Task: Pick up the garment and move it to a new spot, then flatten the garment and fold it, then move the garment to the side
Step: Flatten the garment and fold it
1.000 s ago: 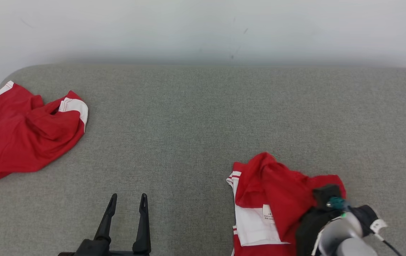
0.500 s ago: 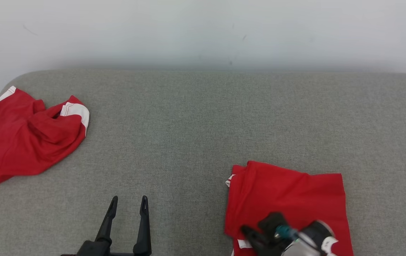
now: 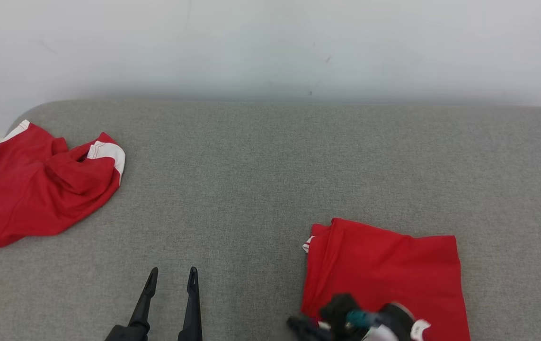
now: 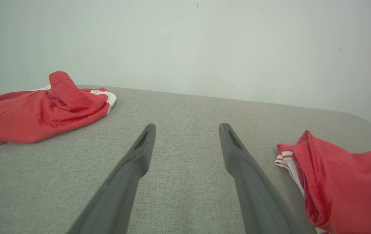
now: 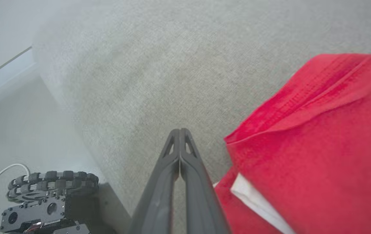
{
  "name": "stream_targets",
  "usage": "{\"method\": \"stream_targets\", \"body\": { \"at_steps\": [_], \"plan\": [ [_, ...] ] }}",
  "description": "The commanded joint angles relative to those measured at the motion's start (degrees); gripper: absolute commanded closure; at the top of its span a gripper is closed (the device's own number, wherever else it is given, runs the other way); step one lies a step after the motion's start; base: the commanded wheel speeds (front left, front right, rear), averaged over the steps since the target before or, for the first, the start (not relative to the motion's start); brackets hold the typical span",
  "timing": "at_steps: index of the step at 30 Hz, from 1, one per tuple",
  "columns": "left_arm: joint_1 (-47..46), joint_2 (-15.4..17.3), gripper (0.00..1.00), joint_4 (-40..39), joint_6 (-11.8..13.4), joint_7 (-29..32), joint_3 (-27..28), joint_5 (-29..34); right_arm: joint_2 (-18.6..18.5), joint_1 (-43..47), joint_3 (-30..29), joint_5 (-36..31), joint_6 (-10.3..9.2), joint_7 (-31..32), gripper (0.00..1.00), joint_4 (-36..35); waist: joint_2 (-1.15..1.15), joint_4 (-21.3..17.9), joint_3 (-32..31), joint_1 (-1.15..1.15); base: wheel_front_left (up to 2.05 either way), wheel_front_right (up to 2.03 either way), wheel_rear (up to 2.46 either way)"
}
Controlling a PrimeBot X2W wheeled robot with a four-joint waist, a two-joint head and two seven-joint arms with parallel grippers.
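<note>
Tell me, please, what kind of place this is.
Probably a plain indoor room: a grey upholstered surface against a bare white wall, holding a folded red garment and a crumpled red garment.

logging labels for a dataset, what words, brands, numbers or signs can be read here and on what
None can be read.
The folded red garment with white trim shows plain cloth without lettering.
The crumpled red garment with white trim shows none either.
The grey fabric surface carries no writing, and the white wall bears only faint specks.
</note>
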Motion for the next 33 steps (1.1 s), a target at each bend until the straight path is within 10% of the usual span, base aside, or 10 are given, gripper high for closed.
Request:
{"method": "stream_targets", "body": {
  "at_steps": [1,13,33],
  "plan": [
    [0.59,-0.04,0.00,-0.01,0.07,-0.16,0.18,-0.09,-0.06,-0.63,-2.83,-0.50,-0.15,-0.41,1.00,-0.97,0.00,-0.13,-0.20,0.00,0.00,0.00,0.00],
    [0.11,-0.04,0.00,-0.32,0.00,-0.16,-0.35,-0.13,2.53,-3.72,-21.91,-9.62,-0.15,4.11,1.00,0.77,0.00,0.45,0.06,0.00,0.00,0.00,0.00],
    [-1.60,-0.04,0.00,-0.23,0.44,-0.16,-1.38,-0.72,5.51,-18.71,-24.74,-16.83,-0.15,1.15,1.00,22.91,0.00,5.49,2.67,0.00,0.00,0.00,0.00]
  ]
}}
